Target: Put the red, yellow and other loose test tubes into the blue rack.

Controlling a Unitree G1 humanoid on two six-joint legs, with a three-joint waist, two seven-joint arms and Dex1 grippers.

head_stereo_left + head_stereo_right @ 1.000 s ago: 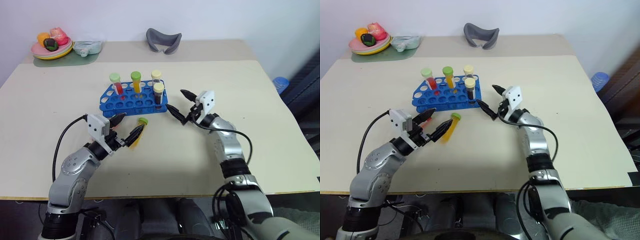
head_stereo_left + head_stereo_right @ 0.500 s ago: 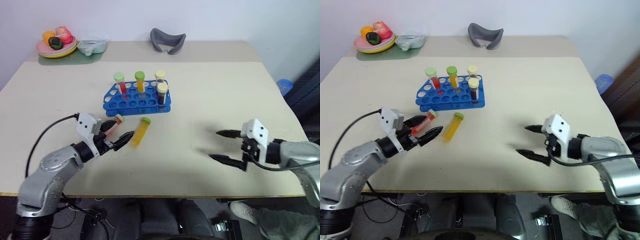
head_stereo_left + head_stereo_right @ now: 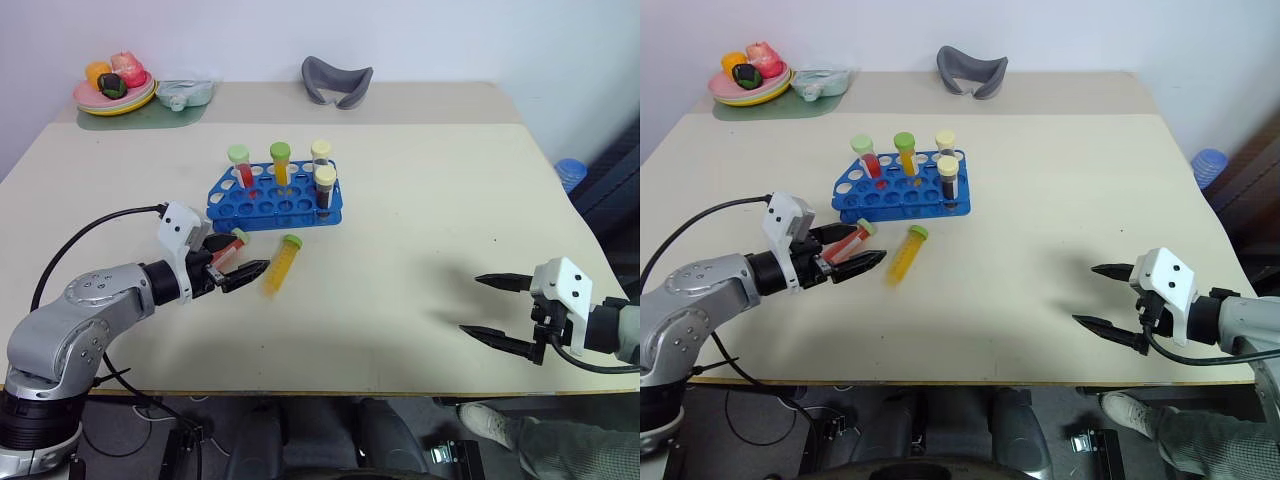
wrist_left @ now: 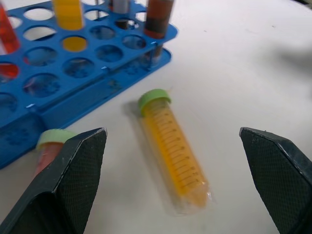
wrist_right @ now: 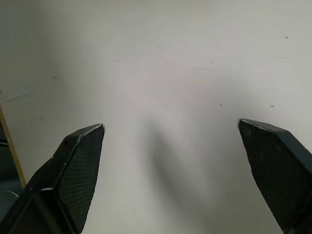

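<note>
Right hand (image 3: 488, 311): near the front right edge of the bench (image 3: 420, 200), fingers spread wide, holding nothing.
Left hand (image 3: 232, 260): low over the front left part of the bench, fingers wide, nothing gripped; the red tube (image 3: 228, 248) lies under the left finger.
Yellow tube (image 3: 282, 264): lying on the bench just beside the left hand, green cap toward the rack.
Blue rack (image 3: 275, 197): behind the two loose tubes, with four capped tubes standing upright in it.
Grey curved object (image 3: 337, 81): at the far edge.
Plate with fruit (image 3: 114, 85): far left corner.

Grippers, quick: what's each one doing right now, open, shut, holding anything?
Left gripper: open, holding nothing, by the loose red tube and yellow tube.
Right gripper: open, empty, over bare table.
</note>
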